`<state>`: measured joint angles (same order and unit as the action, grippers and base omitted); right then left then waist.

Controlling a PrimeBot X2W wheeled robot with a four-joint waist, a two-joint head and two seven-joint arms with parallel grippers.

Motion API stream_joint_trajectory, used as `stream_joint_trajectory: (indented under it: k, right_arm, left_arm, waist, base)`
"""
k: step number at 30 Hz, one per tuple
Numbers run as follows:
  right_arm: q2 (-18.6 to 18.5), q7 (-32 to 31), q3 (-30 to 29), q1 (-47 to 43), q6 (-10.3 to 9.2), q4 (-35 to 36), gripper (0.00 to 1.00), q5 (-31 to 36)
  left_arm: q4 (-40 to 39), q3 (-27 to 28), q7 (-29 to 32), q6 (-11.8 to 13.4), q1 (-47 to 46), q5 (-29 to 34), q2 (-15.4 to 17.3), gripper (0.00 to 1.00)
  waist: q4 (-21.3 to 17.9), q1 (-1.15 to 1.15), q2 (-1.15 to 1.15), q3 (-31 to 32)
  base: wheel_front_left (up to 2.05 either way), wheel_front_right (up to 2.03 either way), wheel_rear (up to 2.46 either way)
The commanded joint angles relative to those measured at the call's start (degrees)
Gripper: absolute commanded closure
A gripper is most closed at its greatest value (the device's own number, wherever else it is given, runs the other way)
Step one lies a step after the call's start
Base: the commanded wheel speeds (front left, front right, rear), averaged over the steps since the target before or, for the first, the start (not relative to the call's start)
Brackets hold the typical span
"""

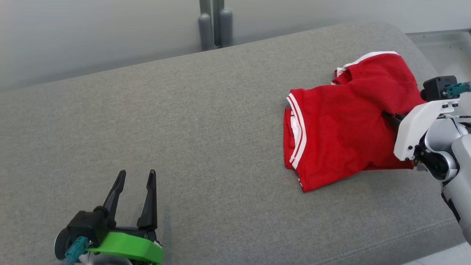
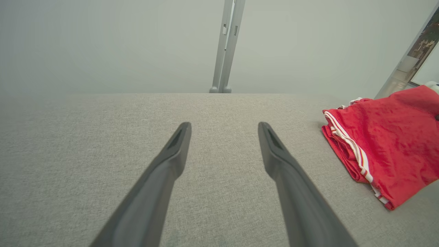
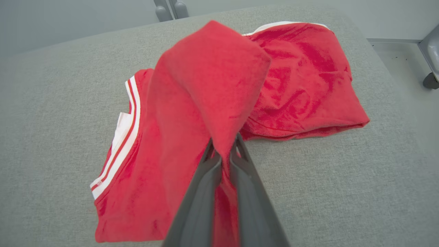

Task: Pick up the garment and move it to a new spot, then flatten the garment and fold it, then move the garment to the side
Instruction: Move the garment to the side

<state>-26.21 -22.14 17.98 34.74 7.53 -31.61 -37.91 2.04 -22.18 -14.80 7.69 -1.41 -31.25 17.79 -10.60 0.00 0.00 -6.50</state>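
A wide grey fabric cushion (image 1: 206,121) is seen spanning the head view, backed by a pale wall. The red garment (image 1: 342,125) is found crumpled on the cushion's right part, near its right end, with one fold raised above the rest. That raised fold is pinched by the right gripper (image 3: 224,147), whose two dark fingers are pressed together on the cloth. The left gripper (image 1: 137,173) is seen over bare cushion at the lower left, well apart from the garment, its fingers spread wide. A white-and-red striped trim (image 1: 298,125) is shown along the garment's left edge.
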Motion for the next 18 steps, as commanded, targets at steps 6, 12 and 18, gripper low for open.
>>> stream_joint_trajectory:
  k: [6, 12, 18]
  right_arm:
    - [0.79, -0.82, -2.17, 0.27, -0.09, 1.84, 1.0, 2.16]
    - [1.55, -1.52, -3.4, -0.12, -0.08, 2.78, 1.0, 4.08]
    - [1.82, -2.57, -4.26, 0.78, -0.08, 3.84, 1.0, 5.39]
  left_arm:
    - [0.86, -0.09, -0.37, -0.62, -2.88, 1.29, -0.31, 0.0]
    - [1.31, 0.39, -0.38, -0.75, -2.26, 1.24, -0.9, 0.0]
    - [1.24, 1.06, -0.4, -0.91, -0.98, 0.99, -1.39, 0.0]
  waist:
    - [-5.4, 0.0, 0.0, -2.65]
    - [-3.76, 0.0, 0.0, -1.5]
    - [-1.79, 0.0, 0.0, -0.36]
  base:
    - [0.0, 0.0, 0.0]
    - [0.0, 0.0, 0.0]
    - [0.0, 0.0, 0.0]
